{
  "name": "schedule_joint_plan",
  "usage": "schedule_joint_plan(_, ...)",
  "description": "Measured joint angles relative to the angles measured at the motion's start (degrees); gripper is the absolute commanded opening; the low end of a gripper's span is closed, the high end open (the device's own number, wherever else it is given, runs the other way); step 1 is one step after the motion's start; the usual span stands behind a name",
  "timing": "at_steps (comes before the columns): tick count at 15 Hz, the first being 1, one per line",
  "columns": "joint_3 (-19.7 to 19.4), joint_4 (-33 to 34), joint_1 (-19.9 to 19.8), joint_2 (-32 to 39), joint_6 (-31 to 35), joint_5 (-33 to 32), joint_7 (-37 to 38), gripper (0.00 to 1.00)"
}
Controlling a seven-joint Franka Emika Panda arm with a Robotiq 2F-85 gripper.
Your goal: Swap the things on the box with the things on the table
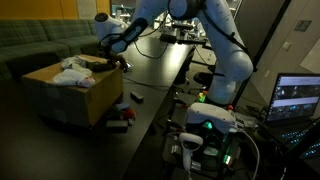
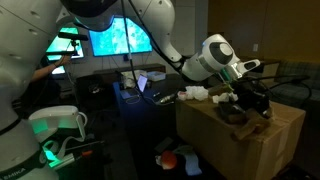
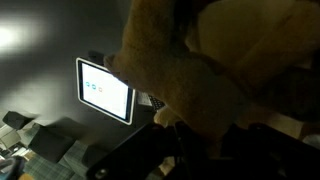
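The tan cardboard box (image 1: 60,100) (image 2: 250,150) stands on the long black table (image 1: 160,85). A crumpled white cloth (image 1: 72,74) (image 2: 195,93) lies on the box's top. My gripper (image 1: 110,56) (image 2: 248,100) hangs just above the top, near the edge. In the wrist view a brown fuzzy plush thing (image 3: 190,70) fills most of the frame and runs down into my gripper (image 3: 210,143), which looks shut on it. The jaws themselves are dark and hard to make out.
A green sofa (image 1: 40,45) stands behind the box. Small items, one red (image 1: 120,118) (image 2: 170,158), lie low at the box's foot. A lit laptop (image 1: 298,98), a bright monitor (image 2: 120,38) and a lit tablet (image 3: 105,90) are about. Cables and gear crowd the table's far end.
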Motion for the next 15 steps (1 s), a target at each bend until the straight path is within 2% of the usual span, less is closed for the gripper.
schedule_joint_plan(9, 1.5, 3.5, 1.4, 2.0, 0.0, 8.5, -9.8, 0.03)
schedule_joint_plan(15, 1.1, 6.3, 2.0, 4.7, -0.2, 11.2, -12.2, 0.03)
